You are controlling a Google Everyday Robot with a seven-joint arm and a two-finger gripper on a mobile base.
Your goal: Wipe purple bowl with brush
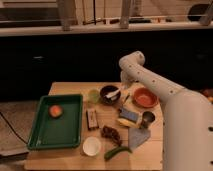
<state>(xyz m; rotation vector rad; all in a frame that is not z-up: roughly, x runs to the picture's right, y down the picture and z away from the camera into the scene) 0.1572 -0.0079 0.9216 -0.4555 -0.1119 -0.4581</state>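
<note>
The purple bowl [107, 93] sits on the wooden table [67, 88], at the back middle. The whitish brush [114, 93] lies tilted inside it, with its handle pointing right toward my gripper [122, 89]. The gripper reaches down from the white arm [150, 82] to the bowl's right rim and is shut on the brush handle. The brush head rests in the bowl.
An orange bowl [145, 97] is right of the purple bowl. A green tray [37, 135] with an orange fruit [55, 111] is at left. A green cup [93, 95], dark block [91, 119], blue-and-yellow sponge [127, 117], metal cup [147, 119], white bowl [92, 146] and green vegetable [117, 151] fill the middle.
</note>
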